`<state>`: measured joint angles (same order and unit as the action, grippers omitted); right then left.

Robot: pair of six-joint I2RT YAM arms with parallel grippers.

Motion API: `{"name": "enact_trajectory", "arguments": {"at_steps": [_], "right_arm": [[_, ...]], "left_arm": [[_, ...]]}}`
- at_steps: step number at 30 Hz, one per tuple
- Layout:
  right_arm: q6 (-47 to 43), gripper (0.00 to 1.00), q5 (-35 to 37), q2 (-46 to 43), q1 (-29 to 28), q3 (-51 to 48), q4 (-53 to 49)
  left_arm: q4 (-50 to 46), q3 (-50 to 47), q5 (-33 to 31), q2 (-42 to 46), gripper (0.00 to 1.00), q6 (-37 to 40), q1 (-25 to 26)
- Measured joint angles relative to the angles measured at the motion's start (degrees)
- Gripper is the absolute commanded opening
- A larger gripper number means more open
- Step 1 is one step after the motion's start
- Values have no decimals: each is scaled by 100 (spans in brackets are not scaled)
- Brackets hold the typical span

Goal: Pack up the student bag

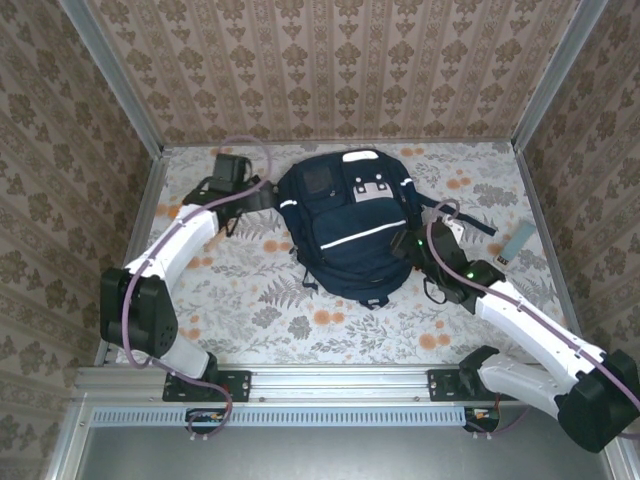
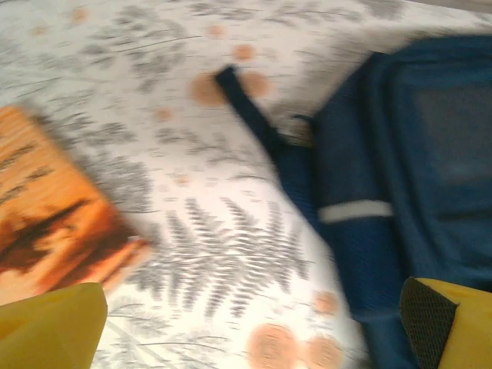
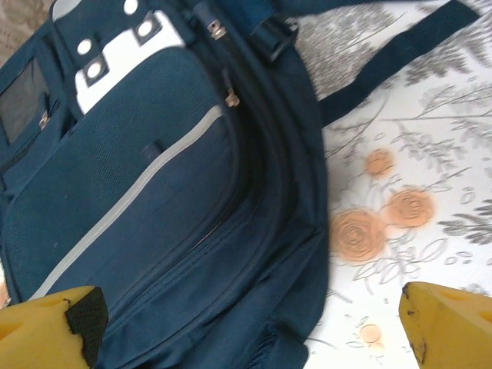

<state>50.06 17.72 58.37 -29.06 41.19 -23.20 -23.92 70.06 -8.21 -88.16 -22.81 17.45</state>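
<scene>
Yellow fingertips (image 2: 54, 330) are seen at the two lower corners of the left wrist view, set wide apart with nothing between them, so the left gripper (image 2: 250, 334) is released. It is held over the flowered tablecloth (image 2: 223, 261), just beside the left edge of the backpack (image 2: 400, 192).

In the top view the navy backpack (image 1: 345, 230) is laid flat in the middle of the table (image 1: 260, 300), a little toward the far side, with its front turned up. A white stripe (image 1: 362, 236) is drawn slantwise across the front, and grey-white patches (image 1: 372, 188) are placed near the far end. A dark strap (image 1: 470, 222) is spread out on the cloth to its right, and another strap (image 2: 254, 115) is stretched out from its left side.

The right gripper (image 3: 250, 330) is also released: its yellow fingers (image 3: 450, 327) are held wide apart, one above the bag's blue fabric (image 3: 154, 192) and one above the cloth, with nothing clasped. From above, the left gripper (image 1: 262, 196) is seen at the bag's far left corner and the right gripper (image 1: 415, 248) at its right side.

An orange-brown flat object (image 2: 54, 215), blurred, is laid on the cloth to the left of the bag. A small pale-blue oblong item (image 1: 518, 240) is laid well apart to the right, near the table's edge. Patterned wallpaper (image 1: 330, 60) is hung on the walls around the table.
</scene>
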Motion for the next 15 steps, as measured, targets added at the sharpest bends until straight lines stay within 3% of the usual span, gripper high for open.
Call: {"name": "enact_trajectory", "arguments": {"at_steps": [6, 15], "right_arm": [[-96, 99, -428, 278, -85, 26, 280], [-83, 99, -734, 363, -214, 33, 509]], "left_arm": [[17, 103, 317, -472, 97, -120, -1051], [-251, 1335, 695, -2295, 87, -166, -1652]]}}
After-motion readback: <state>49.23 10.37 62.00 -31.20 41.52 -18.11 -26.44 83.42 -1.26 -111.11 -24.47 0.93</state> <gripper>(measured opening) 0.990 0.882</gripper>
